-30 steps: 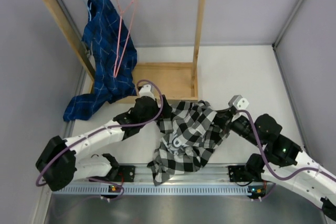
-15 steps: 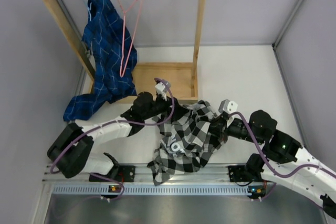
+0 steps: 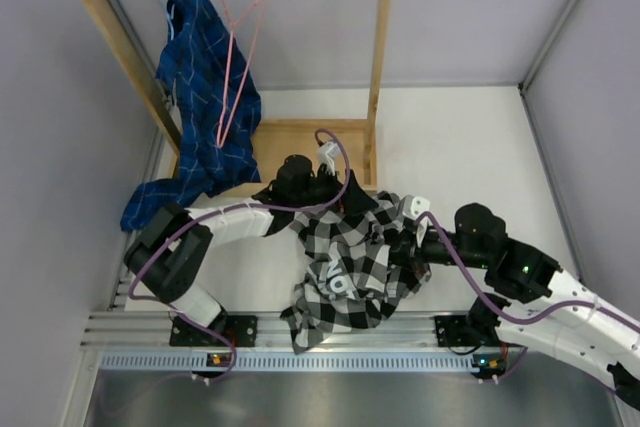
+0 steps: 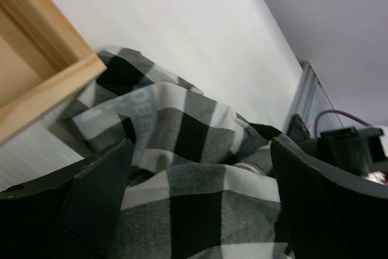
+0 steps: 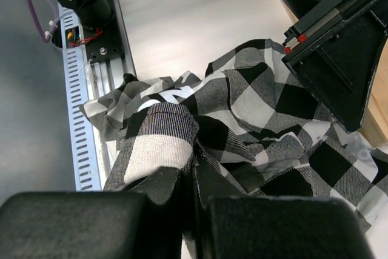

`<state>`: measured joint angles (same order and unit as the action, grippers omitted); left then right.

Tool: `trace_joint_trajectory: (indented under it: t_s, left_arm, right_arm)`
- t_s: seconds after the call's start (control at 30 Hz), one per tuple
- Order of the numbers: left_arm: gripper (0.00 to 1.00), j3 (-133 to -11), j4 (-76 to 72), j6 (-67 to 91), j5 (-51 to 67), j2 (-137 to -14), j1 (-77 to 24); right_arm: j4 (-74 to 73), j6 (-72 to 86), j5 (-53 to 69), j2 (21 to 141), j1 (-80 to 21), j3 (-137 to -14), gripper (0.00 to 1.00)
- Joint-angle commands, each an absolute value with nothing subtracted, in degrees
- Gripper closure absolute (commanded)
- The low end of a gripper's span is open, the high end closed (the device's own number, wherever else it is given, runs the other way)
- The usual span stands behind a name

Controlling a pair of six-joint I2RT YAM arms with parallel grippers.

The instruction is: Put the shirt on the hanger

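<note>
**On the tabletop: shirt pinched at one edge, hanger up on the rack**

Between the two arms, the shirt (image 3: 352, 259) lies in a crumpled heap on the tabletop (image 3: 450, 137). Its far edge lies against the wooden base of the rack (image 3: 378, 67), and its near edge spills toward the arms' mounting rail. The hanger (image 3: 236, 67) hangs by its hook from the rack's top bar, well apart from the shirt and just beside a blue shirt (image 3: 200, 117) draped there.

The right gripper (image 5: 189, 177) is closed tight on a fold at the shirt's right side, where a striped hem or cuff runs down into its fingers. The left gripper (image 4: 206, 204) stands fully open with nothing in it. Its two fingers straddle a raised ridge of cloth near the base corner, but whether they touch the cloth cannot be told.

This fabric looks light, soft and limp. It should sag and bunch from any single hold, and thin folds may slip out of a narrow pinch. Two spread holds would likely serve best, at the collar or shoulder seams, so that the neck opens for the hanger. A grey band (image 4: 124, 113) with printed letters, seen in the left wrist view, may be the collar and lies just ahead of the open fingers. It looks a sensible place to close. The wire hanger is thin and free to swing, so it will probably shift at a light touch.
</note>
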<state>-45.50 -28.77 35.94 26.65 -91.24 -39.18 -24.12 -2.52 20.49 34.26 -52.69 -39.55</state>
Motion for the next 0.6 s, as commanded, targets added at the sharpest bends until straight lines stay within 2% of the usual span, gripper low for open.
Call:
trace_joint_trajectory:
  t_s: [0.0, 0.1, 0.23, 0.33, 0.4, 0.47, 0.53, 0.57]
  left_arm:
    - [0.02, -47.89, -33.66, 39.44, 36.72, -92.27, -39.55]
    - [0.02, -51.93, -31.74, 40.61, 40.69, -96.4, -40.34]
    - [0.02, -57.12, -14.27, 32.79, 30.0, -97.38, -43.76]
    - [0.06, -55.9, -10.38, 33.75, 26.11, -95.46, -43.86]
    - [0.32, -53.72, -9.32, 34.19, 23.48, -93.35, -43.94]
    - [0.69, -52.83, -5.74, 34.19, 19.1, -90.19, -44.03]
    - [0.76, -51.95, -2.74, 33.31, 16.27, -87.9, -44.12]
    - [0.92, -51.33, -0.11, 32.88, 12.61, -85.45, -44.12]
  right_arm:
    - [-22.51, -3.43, 22.94, 33.75, -52.12, -42.01, 1.0]
    - [-21.36, -3.6, 24.26, 33.66, -52.12, -41.48, 1.0]
    - [-21.53, -3.78, 23.29, 33.4, -52.12, -41.66, 1.0]
    - [-21.53, -3.6, 20.41, 31.73, -52.12, -41.57, 1.0]
    - [-21.53, -3.52, 19.17, 31.38, -52.12, -41.57, 1.0]
    - [-21.45, -3.34, 17.23, 31.11, -52.12, -41.66, 1.0]
    - [-21.53, -3.25, 15.48, 30.94, -52.12, -41.75, 1.0]
    - [-21.71, -3.08, 14.16, 30.85, -52.12, -41.75, 1.0]
